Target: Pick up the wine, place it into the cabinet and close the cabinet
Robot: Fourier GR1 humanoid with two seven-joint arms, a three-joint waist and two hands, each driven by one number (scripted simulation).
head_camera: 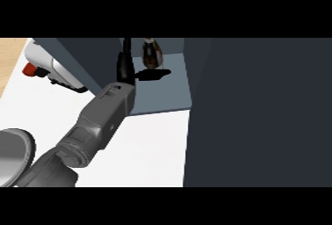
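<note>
Left hand [130,70] is up at about 12 o'clock in the head view, grey forearm [97,127] running in from 7 o'clock. Fingers point straight up along the cabinet [162,99] opening's left edge, thumb sticks out toward 3 o'clock; open, nothing wrapped in it. Wine [151,53] sits inside the cabinet, just at 1 o'clock from the hand, thumb tip right below the bottle base; can't tell if they touch. Cabinet door [259,114] is the big dark panel filling the 3 o'clock side, standing open. White appliance with red knob [48,68] at 10 o'clock on the white counter [156,149]. Round grey part of the left arm at 8 o'clock, cut by the view edge. Right hand not visible.
</note>
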